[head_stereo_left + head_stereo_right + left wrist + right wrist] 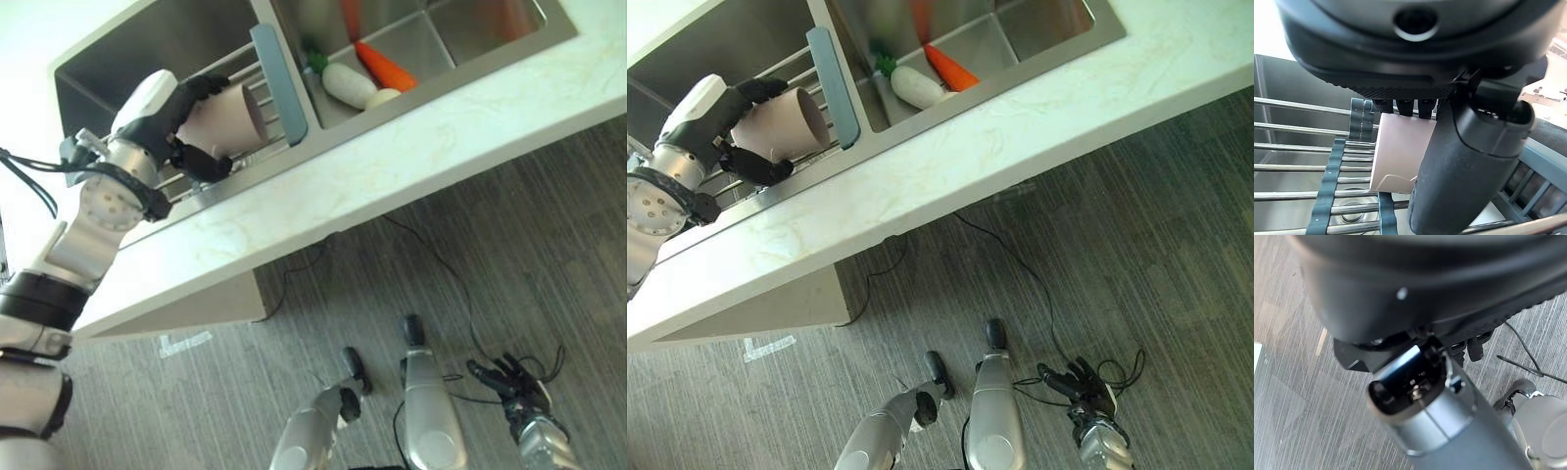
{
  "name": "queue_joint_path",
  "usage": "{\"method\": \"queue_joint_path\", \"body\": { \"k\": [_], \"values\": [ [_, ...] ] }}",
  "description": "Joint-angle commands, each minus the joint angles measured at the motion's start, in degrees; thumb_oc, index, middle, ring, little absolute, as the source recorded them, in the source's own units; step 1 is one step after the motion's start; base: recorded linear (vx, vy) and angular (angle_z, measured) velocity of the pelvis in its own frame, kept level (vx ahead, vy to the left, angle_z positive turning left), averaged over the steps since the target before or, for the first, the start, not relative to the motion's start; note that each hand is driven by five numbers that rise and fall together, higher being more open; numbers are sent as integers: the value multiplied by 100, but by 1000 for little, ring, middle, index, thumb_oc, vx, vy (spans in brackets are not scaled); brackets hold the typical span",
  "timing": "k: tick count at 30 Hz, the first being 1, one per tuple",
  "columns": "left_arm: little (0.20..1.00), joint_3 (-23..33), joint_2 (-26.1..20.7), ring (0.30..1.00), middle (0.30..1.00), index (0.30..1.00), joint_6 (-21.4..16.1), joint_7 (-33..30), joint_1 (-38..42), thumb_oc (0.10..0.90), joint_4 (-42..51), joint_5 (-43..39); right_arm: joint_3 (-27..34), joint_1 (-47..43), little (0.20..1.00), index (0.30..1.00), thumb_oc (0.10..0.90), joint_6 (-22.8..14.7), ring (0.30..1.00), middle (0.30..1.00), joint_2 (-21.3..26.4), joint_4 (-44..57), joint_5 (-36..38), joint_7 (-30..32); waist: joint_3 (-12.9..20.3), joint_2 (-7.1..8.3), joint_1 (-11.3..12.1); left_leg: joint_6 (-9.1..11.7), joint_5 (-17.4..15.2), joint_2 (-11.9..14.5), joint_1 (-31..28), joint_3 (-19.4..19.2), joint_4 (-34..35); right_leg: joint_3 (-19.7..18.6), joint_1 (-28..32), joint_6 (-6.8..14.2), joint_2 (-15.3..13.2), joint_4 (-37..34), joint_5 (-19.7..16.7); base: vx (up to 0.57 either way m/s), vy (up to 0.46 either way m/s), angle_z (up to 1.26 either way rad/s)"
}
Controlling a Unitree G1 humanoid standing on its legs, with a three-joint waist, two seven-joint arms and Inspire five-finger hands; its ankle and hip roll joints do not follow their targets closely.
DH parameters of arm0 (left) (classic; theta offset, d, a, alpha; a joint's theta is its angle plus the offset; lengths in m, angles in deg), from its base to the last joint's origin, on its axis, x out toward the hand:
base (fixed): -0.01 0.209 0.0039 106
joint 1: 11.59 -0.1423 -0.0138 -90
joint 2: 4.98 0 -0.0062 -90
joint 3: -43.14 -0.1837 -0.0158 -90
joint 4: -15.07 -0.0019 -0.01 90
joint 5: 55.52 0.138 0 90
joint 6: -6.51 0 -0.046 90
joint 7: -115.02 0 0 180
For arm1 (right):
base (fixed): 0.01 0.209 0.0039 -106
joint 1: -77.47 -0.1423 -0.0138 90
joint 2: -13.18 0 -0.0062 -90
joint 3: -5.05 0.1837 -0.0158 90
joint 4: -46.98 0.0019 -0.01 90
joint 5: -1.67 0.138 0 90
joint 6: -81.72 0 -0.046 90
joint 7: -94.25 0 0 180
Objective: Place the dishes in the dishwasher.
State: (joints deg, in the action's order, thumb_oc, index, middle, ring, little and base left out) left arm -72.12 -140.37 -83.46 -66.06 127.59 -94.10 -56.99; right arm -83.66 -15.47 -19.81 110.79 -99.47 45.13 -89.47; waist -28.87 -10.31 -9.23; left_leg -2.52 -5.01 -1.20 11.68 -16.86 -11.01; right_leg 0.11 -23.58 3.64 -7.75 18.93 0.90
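Close your open left hand (162,117) round the pink cup (223,121), then lift it clear of the rack (1332,181) bars — slowly — keeping it level; your right hand (514,385) hangs relaxed, fingers loose.

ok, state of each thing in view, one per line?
cup: on its side on the rack, not yet gripped, mouth toward the sink divider
left hand: fingers and thumb open round the cup
rack: spans the left sink basin, bars bare beside the cup
carrot: lying in the right basin
white vegetable: lying beside the carrot
right hand: low over the floor, fingers relaxed, holding nothing
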Motion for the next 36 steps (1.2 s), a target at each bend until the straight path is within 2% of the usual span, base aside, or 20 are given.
{"method": "queue_joint_path", "body": {
  "k": [1, 5, 9, 21, 26, 28, 36],
  "values": [
    [900, 316, -219, 900, 900, 900, -62, -504, 800, 800, -127, -9, 62, 275, 900, 900, 800, -49, 900, 900, 181, 131, 217, 24, 129, 35, -33, 408, -160, 234, 604, 626, -618, 174, 218, 614, -609, -174, 113, 0, 0, 0],
    [900, 303, -166, 900, 900, 900, 205, -384, 838, 800, -149, -27, 66, 254, 900, 900, 800, 38, 900, 900, 255, 145, 198, 52, 48, -14, -77, 423, -130, 225, 617, 617, -618, 128, 175, 610, -614, -174, 80, 9, 45, -4],
    [900, 207, -152, 900, 900, 900, 296, -192, 951, 800, -294, -35, 90, 261, 900, 900, 800, 28, 900, 900, 300, 125, 198, 2, -41, -41, -134, 420, -136, 223, 613, 606, -618, 110, 161, 624, -620, -174, 75, 2, 33, -8],
    [900, -359, -158, 900, 900, 900, 468, -22, 1531, 800, -614, -219, -69, 190, 900, 900, 800, 38, 900, 900, 431, 241, 129, -44, -92, -77, -207, 436, -43, 252, 771, 558, -618, 30, -56, 628, -615, -174, -45, 2, 5, -1],
    [900, -357, -166, 900, 900, 900, 437, -75, 1566, 800, -672, -409, -66, 224, 900, 900, 800, 33, 900, 900, 459, 254, 102, -55, -92, -115, -237, 435, -62, 235, 755, 557, -618, 15, -54, 635, -625, -174, -31, 2, 19, -5],
    [300, -348, -154, 300, 300, 300, 420, -22, 1548, 400, -657, -387, -65, 239, 900, 900, 800, 33, 900, 900, 453, 270, 94, -49, -92, -107, -238, 434, -61, 238, 752, 552, -618, 18, -51, 637, -627, -174, -32, 10, 3, -2],
    [300, -516, -204, 300, 300, 300, 528, -88, 1685, 400, -656, -97, -79, 245, 900, 900, 800, 5, 900, 900, 436, 237, 108, -88, -92, -81, -262, 431, -89, 260, 658, 521, -618, 58, 30, 635, -624, -174, -17, -5, -4, 0]
  ]
}}
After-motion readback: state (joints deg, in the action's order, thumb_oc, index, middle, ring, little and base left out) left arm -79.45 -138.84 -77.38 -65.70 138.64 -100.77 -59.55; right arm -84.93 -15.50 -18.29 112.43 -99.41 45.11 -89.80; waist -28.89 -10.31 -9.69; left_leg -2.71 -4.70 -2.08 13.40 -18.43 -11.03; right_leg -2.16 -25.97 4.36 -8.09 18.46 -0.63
